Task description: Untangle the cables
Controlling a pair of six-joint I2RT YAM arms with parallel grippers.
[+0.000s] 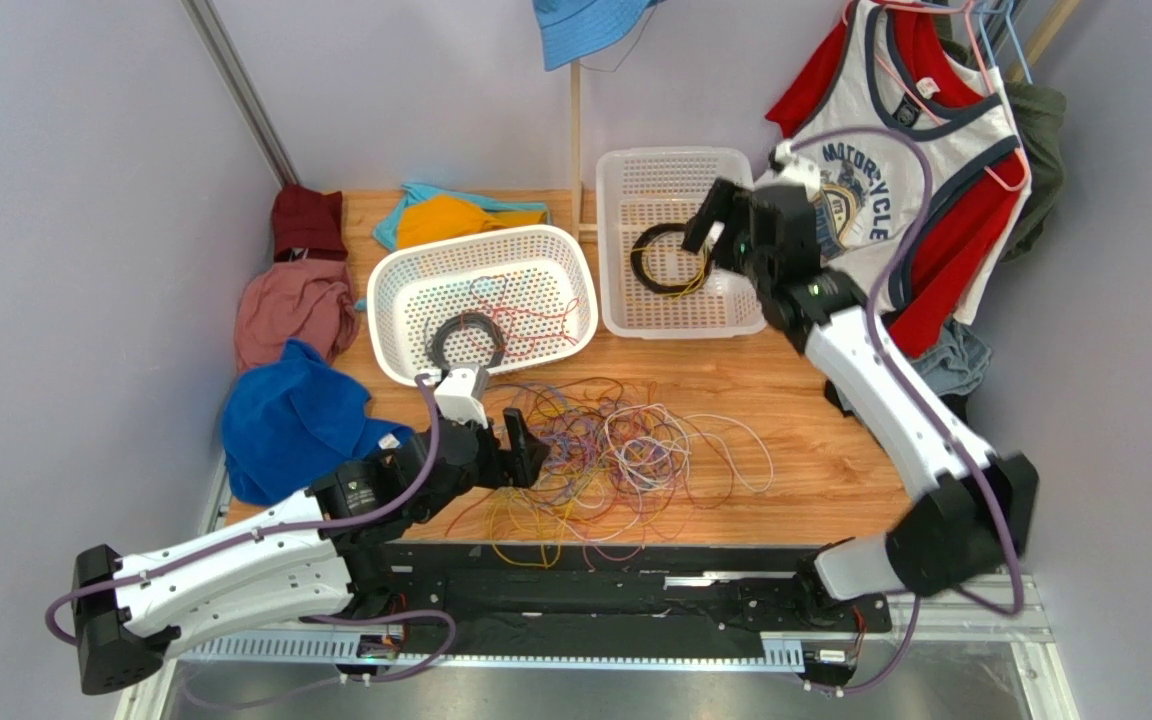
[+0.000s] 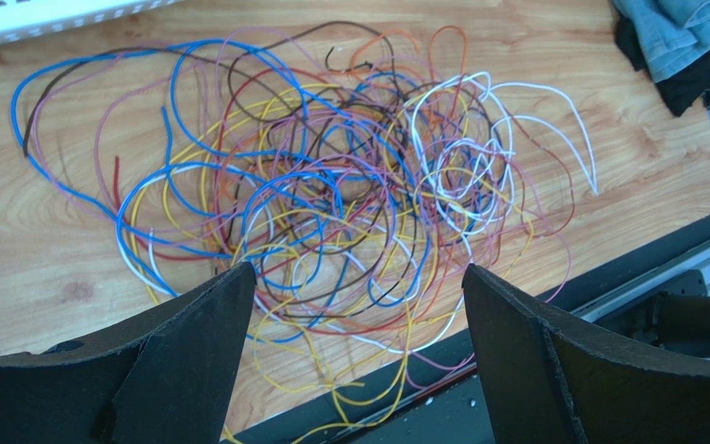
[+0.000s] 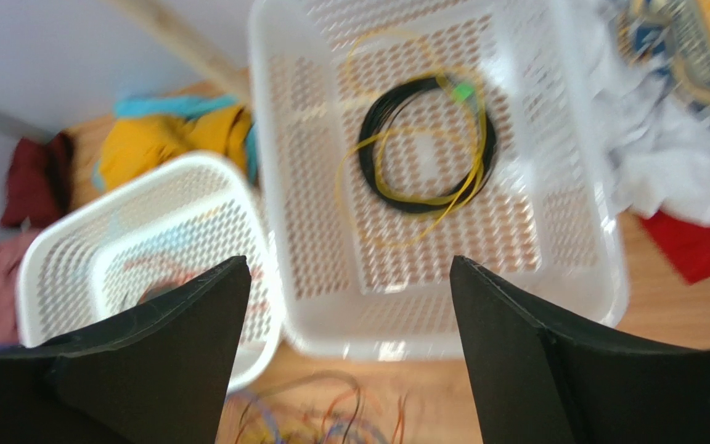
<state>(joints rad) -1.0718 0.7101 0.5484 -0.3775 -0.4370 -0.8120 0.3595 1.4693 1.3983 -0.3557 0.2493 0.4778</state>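
A loose tangle of thin blue, yellow, white, purple, orange and red cables (image 1: 605,458) is seen on the wooden table (image 1: 808,390), near its front edge and in front of the two baskets. In the top view the heap is stretched left to right along that edge, with one white loop thrown out to the right.

Single strands are told apart only in the left wrist view: there the cables (image 2: 349,203) are resolved into a wide blue loop at the upper left and white loops at the right, the long axis lying across the picture. In the right wrist view only a blurred fringe of the cables (image 3: 322,421) is caught at the bottom.

The left gripper (image 1: 531,450) (image 2: 359,276) is held over the left end of the heap, its jaws spread wide and nothing grasped.

The right gripper (image 1: 710,225) (image 3: 349,266) is held over the rectangular white perforated plastic basket (image 1: 680,156) (image 3: 271,139), likewise spread and empty. Inside that basket a black coiled ring (image 1: 642,258) (image 3: 368,153) with a yellow strand is shown. A rounded white perforated basket (image 1: 387,300) (image 3: 44,250) is set just to its left.
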